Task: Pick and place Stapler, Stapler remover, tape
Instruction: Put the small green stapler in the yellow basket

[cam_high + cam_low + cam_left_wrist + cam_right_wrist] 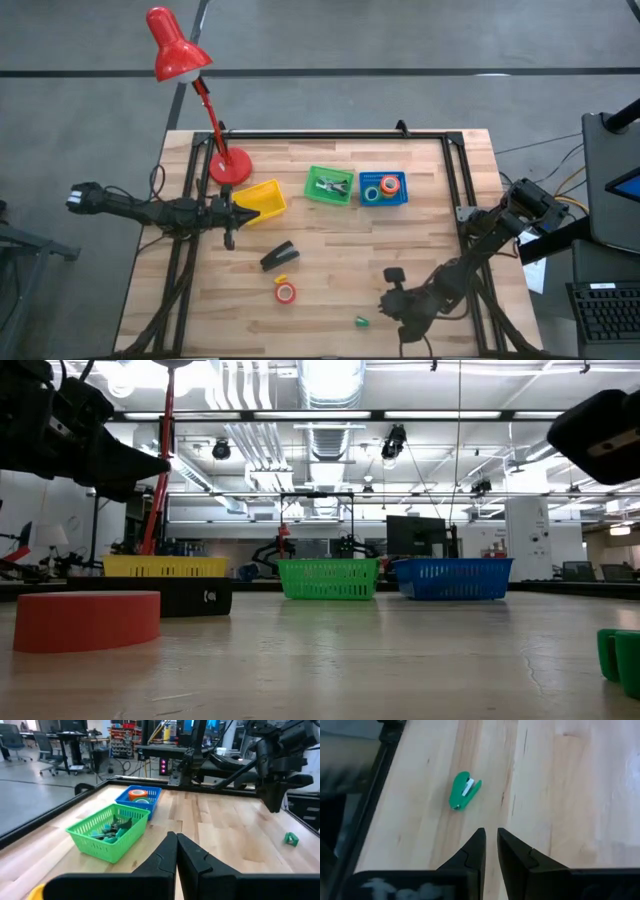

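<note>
Red desk lamp, upper left of high view; round base on counter near back-left corner. Row of 3 baskets along back: yellow w/ slotted walls, green mesh holding small green & silvery bits, blue mesh. Small green lump, lower centre-right, lying apart on bare wood. Grey floor w/ dark lines beyond counter.

A pale wood-grain worktop is seen. On it, a yellow basket, a green basket and a blue basket are shown, along with a black stapler, a red tape roll and a red lamp.
</note>
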### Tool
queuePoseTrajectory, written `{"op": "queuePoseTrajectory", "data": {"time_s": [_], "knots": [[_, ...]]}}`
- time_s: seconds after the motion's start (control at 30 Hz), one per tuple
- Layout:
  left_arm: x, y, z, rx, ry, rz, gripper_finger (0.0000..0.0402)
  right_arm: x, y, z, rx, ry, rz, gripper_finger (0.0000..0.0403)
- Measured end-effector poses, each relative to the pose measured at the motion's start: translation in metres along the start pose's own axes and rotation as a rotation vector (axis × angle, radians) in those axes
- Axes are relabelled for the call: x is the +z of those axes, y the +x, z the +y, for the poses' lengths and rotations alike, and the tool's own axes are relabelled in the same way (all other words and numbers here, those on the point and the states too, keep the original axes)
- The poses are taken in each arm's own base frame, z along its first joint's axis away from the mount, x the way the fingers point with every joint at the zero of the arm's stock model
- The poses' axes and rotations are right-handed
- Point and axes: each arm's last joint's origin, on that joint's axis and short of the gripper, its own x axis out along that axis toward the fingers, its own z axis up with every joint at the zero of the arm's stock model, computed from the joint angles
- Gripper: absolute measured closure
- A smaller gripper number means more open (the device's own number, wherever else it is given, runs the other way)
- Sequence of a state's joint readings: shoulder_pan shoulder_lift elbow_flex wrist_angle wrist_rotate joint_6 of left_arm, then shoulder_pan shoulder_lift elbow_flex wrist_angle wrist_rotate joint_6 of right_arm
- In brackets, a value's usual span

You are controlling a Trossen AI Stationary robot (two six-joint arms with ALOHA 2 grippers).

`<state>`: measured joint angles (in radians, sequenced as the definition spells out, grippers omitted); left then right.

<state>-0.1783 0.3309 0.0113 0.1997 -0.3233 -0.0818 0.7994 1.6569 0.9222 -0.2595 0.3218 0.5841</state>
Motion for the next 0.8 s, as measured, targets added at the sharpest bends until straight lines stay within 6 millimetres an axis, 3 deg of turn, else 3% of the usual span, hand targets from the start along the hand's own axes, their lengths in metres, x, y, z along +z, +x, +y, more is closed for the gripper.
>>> {"op": "queuePoseTrajectory", "data": {"time_s": [0.07, 0.17, 0.27, 0.37, 0.47, 0.57, 0.8], "knots": [[0.004, 0.000, 0.000, -0.004, -0.083, -0.041, 0.0392, 0.001, 0.001, -0.002, -0.005, -0.026, 0.000, 0.0358], [0.014, -0.001, 0.000, -0.013, -0.459, -0.139, 0.0392, 0.001, 0.002, -0.007, -0.025, -0.085, 0.022, 0.0360], [0.018, -0.001, 0.001, 0.020, -0.564, -0.202, 0.0392, 0.002, 0.003, -0.014, -0.065, -0.112, 0.040, 0.0360], [0.025, -0.001, -0.003, -0.102, -0.663, -0.239, 0.0392, 0.005, 0.005, -0.020, -0.125, -0.128, 0.020, 0.0362], [0.038, -0.003, -0.007, -0.232, -0.645, -0.321, 0.0392, 0.007, 0.003, -0.023, -0.157, -0.170, 0.003, 0.0370], [0.051, -0.003, -0.008, -0.232, -0.638, -0.379, 0.0392, 0.012, -0.003, -0.026, -0.154, -0.179, -0.017, 0.0380], [0.062, 0.019, -0.022, -0.263, -0.651, -0.243, 0.0392, 0.020, -0.018, -0.032, -0.144, -0.133, -0.075, 0.0394]]}}
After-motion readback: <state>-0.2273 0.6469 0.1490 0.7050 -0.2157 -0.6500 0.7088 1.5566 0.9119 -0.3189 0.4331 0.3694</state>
